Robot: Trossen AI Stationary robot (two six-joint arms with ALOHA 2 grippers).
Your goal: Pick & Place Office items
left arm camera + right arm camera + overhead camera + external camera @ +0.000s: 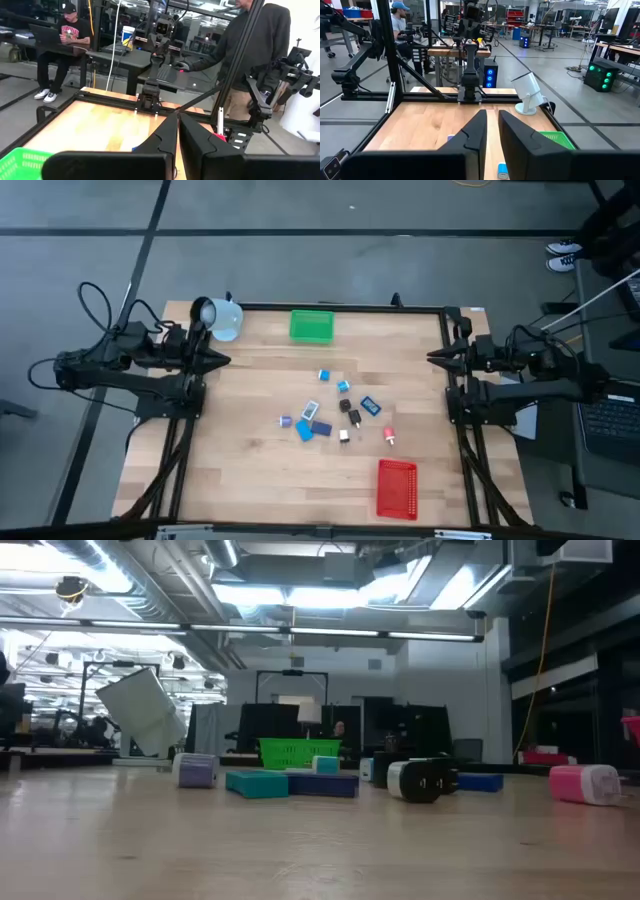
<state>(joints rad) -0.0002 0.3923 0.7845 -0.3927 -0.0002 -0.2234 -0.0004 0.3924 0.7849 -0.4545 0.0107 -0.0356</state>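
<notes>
Presently, listed from the table's near edge to its far edge as the high view shows it:

1. Red mesh tray (397, 488), near-right part of the wooden table (250, 480). Nothing can be seen inside it.
2. Office items (335, 415), a loose scatter at the table's middle, none in a tray. The group includes a red-white piece (389, 437) at its right, blue flat rectangles (305, 430), small black clip-like pieces (354, 418), and white-blue bits (324, 375) on its far side. In the low view a black-white piece (420, 780) and a pink-white one (585, 784) stand nearest the camera.
3. Left gripper (222, 361), at the table's left edge, above the surface, fingers pressed together, holding nothing.
4. Right gripper (434, 358), at the table's right edge, facing the left one, fingers slightly open, holding nothing.
5. Green mesh tray (311, 326), far edge, middle. It appears to hold nothing.
6. White lamp-like cylinder (219, 318), far-left corner, standing on its round base, head tilted.
7. Beyond the table: a seated person (65, 37) at a desk.
</notes>
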